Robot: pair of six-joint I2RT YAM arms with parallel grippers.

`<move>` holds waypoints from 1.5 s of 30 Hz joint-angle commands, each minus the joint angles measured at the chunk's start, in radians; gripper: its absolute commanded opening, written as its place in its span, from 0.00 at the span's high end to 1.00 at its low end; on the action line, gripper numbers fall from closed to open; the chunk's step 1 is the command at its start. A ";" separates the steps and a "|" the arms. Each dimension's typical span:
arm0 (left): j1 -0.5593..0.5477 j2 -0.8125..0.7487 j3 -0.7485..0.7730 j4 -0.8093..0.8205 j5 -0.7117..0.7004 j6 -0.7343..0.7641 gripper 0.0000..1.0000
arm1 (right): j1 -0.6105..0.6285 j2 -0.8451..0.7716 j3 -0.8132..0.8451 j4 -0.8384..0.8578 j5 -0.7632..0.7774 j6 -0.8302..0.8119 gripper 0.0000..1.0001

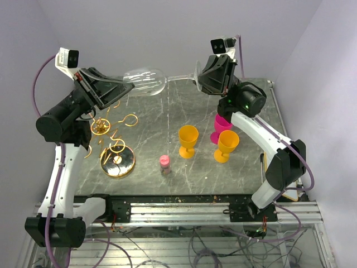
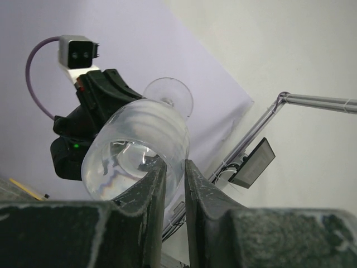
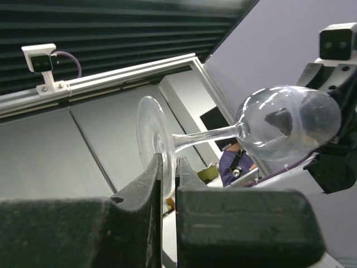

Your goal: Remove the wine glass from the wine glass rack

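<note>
While the glass (image 1: 146, 81) hangs level in the air over the far edge of the table (image 1: 162, 114), both claws are on it, one at each end. Foot points right, bowl mouth points left.

Right claw (image 3: 169, 162): pinching the rim of the foot, fingers nearly pressed together with the thin disc between them.

Left claw (image 2: 174, 164): fingers straddle the bowl's rim, one inside the bowl and one outside, with a narrow gap. Cannot tell whether both fingers press the wall.

Rack (image 1: 114, 142) stands on the table at left, below the left claw and well apart from the glass; none of its curled arms touches the glass.

Also on the table: two orange cups (image 1: 188, 139) and a pink cup (image 1: 221, 125) right of centre, and a small pink-capped bottle (image 1: 165, 164) nearer.
</note>
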State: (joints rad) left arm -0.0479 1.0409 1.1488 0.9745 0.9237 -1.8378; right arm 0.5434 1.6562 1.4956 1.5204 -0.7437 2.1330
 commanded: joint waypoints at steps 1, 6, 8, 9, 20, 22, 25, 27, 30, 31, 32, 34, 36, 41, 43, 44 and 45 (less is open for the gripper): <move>-0.032 -0.033 0.064 0.145 0.014 -0.051 0.77 | -0.018 0.028 -0.060 0.285 0.009 0.354 0.97; -0.036 -0.049 0.060 0.120 0.005 -0.034 0.93 | -0.085 0.004 -0.138 0.207 -0.010 0.267 0.82; -0.036 -0.067 0.065 0.047 0.009 0.015 0.93 | -0.126 -0.017 -0.182 0.170 -0.022 0.225 0.72; -0.036 -0.079 0.069 -0.022 0.010 0.059 0.93 | -0.149 -0.030 -0.205 0.146 -0.037 0.199 0.66; -0.038 -0.091 0.314 -1.145 -0.131 0.767 0.93 | -0.447 -0.236 -0.366 -0.483 -0.245 -0.405 0.11; -0.038 -0.070 0.354 -1.271 -0.184 0.819 0.93 | -0.483 -0.275 -0.281 -0.915 -0.255 -0.723 0.08; -0.046 -0.029 0.419 -1.442 -0.279 0.917 0.93 | -0.503 -0.304 -0.131 -1.403 -0.163 -1.138 0.04; -0.060 0.007 0.465 -1.538 -0.327 0.971 0.93 | -0.504 -0.319 -0.081 -1.553 -0.094 -1.302 0.02; -0.116 0.068 0.514 -1.635 -0.403 1.023 0.93 | -0.508 -0.334 -0.045 -1.664 -0.042 -1.431 0.01; -0.151 0.087 0.530 -1.666 -0.449 1.039 0.93 | -0.507 -0.339 -0.039 -1.685 -0.021 -1.461 0.01; -0.194 0.107 0.546 -1.697 -0.497 1.050 0.93 | -0.507 -0.342 -0.037 -1.697 -0.013 -1.473 0.01; -0.318 0.154 0.589 -1.759 -0.643 1.072 0.93 | -0.507 -0.347 -0.038 -1.710 -0.002 -1.487 0.01; -0.423 0.211 0.637 -1.818 -0.771 1.096 0.93 | -0.507 -0.350 -0.029 -1.734 0.016 -1.508 0.01; -0.612 0.393 0.762 -1.978 -1.028 1.145 0.93 | -0.507 -0.362 -0.008 -1.787 0.063 -1.559 0.01; -0.651 0.477 0.805 -2.039 -1.105 1.158 0.93 | -0.507 -0.367 -0.008 -1.793 0.073 -1.566 0.01; -0.664 0.501 0.823 -2.061 -1.147 1.164 0.93 | -0.507 -0.369 -0.010 -1.795 0.075 -1.569 0.01; -0.673 0.520 0.836 -2.078 -1.184 1.168 0.93 | -0.507 -0.373 -0.011 -1.797 0.078 -1.573 0.01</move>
State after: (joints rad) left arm -0.6800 1.4796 1.9125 -0.9787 -0.0040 -0.7250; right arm 0.0410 1.3148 1.4570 -0.2367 -0.7036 0.6189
